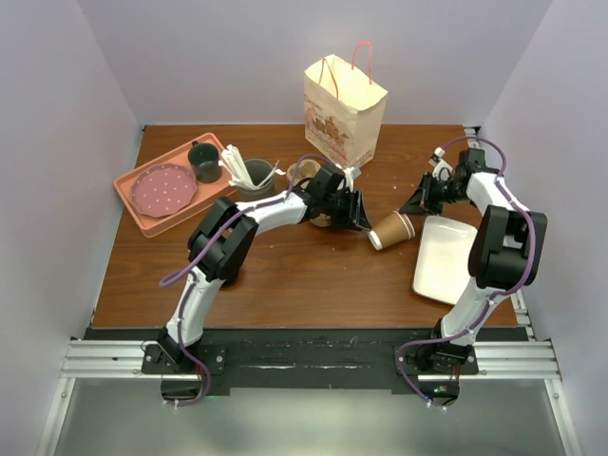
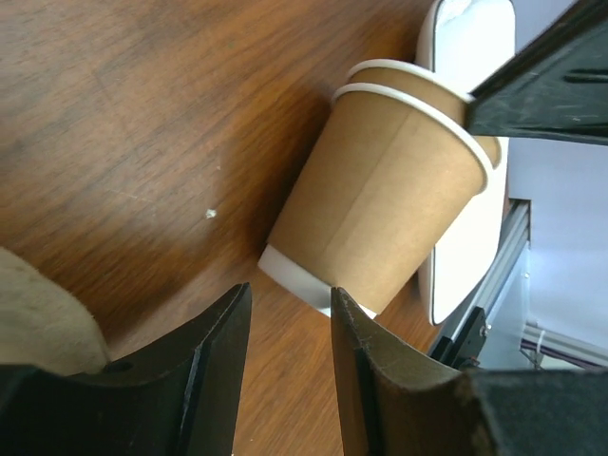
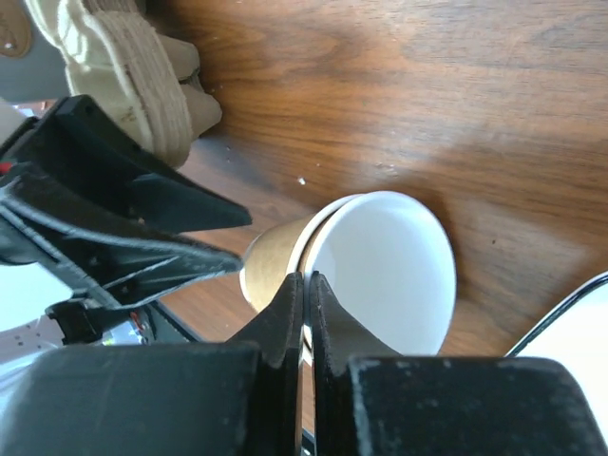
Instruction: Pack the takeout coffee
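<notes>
The takeout coffee (image 1: 391, 231) is a tan paper cup lying on its side on the table, mouth toward the right; a second cup looks nested inside it. My right gripper (image 1: 415, 204) is at the mouth, and in its wrist view the right gripper (image 3: 306, 280) is shut on the rim of the takeout coffee (image 3: 380, 256), one finger outside and one inside. My left gripper (image 2: 290, 294) stands open just short of the white base of the takeout coffee (image 2: 389, 199). The left gripper (image 1: 361, 217) holds nothing.
A moulded cardboard cup carrier (image 3: 142, 85) lies under the left wrist. A white tray (image 1: 445, 261) sits to the right of the cup. At the back stands a paper bag (image 1: 344, 109). A pink tray (image 1: 142, 214) at the left holds a plate, with a dark mug (image 1: 203, 161) and a utensil tumbler (image 1: 255, 179) beside it.
</notes>
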Robot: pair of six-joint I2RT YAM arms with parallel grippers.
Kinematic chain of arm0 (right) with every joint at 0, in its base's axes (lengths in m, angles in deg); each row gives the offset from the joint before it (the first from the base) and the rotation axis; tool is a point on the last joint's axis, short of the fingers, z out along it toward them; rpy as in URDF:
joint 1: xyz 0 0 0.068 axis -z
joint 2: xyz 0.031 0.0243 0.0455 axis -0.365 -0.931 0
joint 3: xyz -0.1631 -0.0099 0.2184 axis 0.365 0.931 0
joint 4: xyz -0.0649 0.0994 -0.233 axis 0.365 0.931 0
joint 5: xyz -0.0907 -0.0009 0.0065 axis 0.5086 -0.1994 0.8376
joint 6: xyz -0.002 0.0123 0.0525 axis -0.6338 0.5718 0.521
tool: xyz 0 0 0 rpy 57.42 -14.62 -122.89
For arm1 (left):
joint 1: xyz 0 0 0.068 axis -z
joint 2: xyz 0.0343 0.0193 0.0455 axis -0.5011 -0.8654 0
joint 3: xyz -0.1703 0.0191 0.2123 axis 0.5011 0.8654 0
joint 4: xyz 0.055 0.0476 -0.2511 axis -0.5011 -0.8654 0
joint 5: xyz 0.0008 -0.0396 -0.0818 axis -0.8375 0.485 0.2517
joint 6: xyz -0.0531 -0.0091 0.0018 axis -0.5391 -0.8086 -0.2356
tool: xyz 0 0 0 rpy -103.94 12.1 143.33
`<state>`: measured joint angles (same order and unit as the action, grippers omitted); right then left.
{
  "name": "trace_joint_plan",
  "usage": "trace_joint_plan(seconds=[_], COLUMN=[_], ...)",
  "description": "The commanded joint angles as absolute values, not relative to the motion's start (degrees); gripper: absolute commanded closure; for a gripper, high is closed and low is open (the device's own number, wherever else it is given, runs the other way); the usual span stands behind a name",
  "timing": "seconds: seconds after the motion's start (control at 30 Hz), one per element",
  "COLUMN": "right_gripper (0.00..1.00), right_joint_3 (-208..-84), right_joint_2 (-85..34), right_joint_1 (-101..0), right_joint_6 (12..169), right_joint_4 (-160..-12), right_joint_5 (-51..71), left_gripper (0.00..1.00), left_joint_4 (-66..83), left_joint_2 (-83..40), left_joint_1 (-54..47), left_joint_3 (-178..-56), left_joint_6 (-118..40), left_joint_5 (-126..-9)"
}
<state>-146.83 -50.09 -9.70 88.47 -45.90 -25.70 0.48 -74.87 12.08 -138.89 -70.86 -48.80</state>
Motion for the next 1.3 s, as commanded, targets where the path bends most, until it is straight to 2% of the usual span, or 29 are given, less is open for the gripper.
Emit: trace_joint_plan(seconds=[0.0,0.07,0.2,0.33,0.43,0.6,1.0,1.27], right_gripper=[1.00,1.00,1.00,1.00,1.00,1.00,1.00,1.00], right_joint_3=[-149.57,-151.84,-155.45,-156.69,-155.64,-154.67,-154.14,-154.49], right_joint_2=[-44.54,-42.79,-40.15,-37.68,-36.19,-34.35,-31.97,-32.05], right_joint_1=[-10.06,-11.38,-20.23,-27.46,-30.45,-34.76,-39.95,-41.09], right_joint_6=[91.98,92.87,95.94,101.47,106.13,112.82,122.93,124.16], right_joint_4=[-47.43,-45.78,-42.61,-41.46,-42.08,-41.90,-40.40,-40.23], right_joint_5=[-28.99,-24.87,-11.61,4.12,10.28,16.72,28.32,29.12], left_gripper=[0.56,0.55,0.52,0.52,0.52,0.52,0.51,0.52], left_joint_4=[-5.72,-11.96,-14.18,-6.74,2.39,10.78,9.82,9.12], left_joint_2=[-70.66,-70.40,-67.51,-62.59,-59.25,-57.83,-57.13,-57.12], left_joint_1=[12.11,11.68,11.59,11.59,11.50,11.76,13.87,15.45], left_joint_3=[-144.47,-148.00,-150.92,-144.69,-137.40,-132.20,-131.32,-130.26], left_joint_6=[-68.77,-69.29,-69.12,-72.89,-76.58,-80.19,-81.51,-83.01], left_joint_5=[-53.22,-57.09,-60.61,-59.92,-58.33,-57.10,-61.14,-63.16])
